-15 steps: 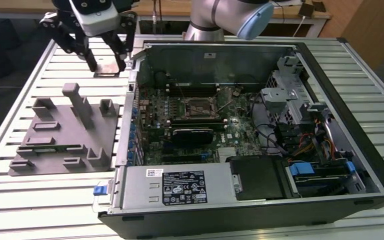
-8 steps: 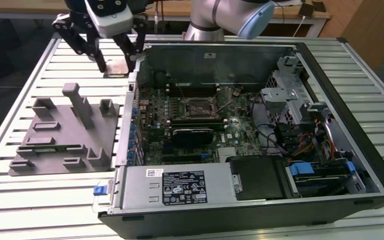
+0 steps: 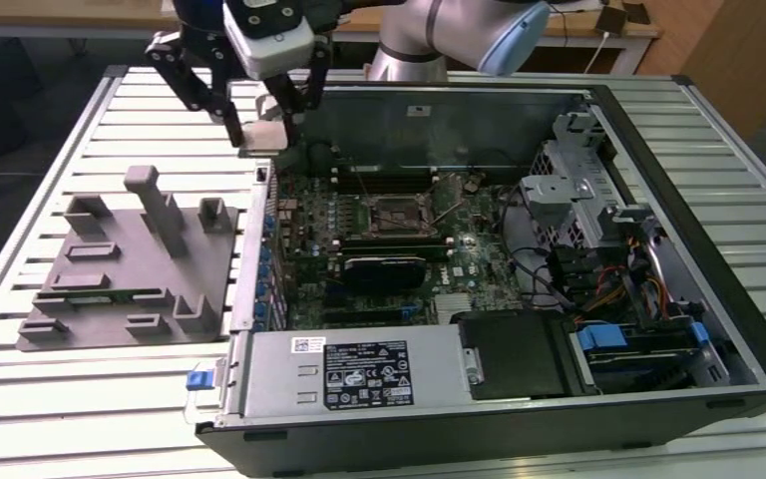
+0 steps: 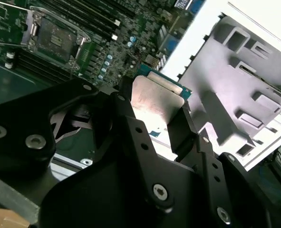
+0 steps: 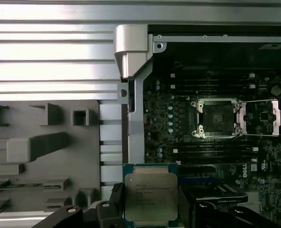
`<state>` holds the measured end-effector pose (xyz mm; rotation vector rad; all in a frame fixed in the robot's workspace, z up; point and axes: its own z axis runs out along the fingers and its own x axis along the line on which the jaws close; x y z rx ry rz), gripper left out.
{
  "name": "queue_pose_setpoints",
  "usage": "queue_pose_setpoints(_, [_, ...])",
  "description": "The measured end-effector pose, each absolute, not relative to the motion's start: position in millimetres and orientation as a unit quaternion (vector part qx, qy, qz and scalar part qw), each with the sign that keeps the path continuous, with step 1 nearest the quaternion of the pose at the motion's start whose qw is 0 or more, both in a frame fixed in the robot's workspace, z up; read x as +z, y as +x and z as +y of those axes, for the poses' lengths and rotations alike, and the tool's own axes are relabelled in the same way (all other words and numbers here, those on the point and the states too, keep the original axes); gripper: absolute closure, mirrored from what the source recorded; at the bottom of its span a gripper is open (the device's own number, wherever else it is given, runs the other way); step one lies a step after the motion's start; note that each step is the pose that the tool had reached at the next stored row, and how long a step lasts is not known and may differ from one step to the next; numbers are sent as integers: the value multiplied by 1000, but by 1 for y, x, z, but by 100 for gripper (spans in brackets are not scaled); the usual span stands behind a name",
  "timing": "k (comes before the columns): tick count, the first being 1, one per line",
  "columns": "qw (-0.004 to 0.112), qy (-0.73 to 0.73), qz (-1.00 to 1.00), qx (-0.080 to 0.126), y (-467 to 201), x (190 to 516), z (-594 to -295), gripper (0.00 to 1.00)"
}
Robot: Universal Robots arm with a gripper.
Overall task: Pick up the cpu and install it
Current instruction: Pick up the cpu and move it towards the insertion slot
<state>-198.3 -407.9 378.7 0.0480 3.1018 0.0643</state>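
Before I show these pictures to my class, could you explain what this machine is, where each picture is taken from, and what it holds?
It is a robot arm with a gripper. The exterior view looks from off the arm at a slatted table carrying a grey holder and an open computer case. Both wrist views ride on the arm. The gripper is shut on the cpu, a small silver-topped chip, near the case's wall. The motherboard socket stands open and empty.

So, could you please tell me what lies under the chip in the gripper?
The chip, held by the gripper, hangs above the computer case's side wall, between the grey holder and the motherboard. The spot directly beneath is covered by the chip itself.
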Motion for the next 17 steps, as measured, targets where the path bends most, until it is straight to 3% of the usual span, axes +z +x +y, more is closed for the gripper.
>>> queue_pose_setpoints(17, [19,16,999,21,-146,367,-408,46])
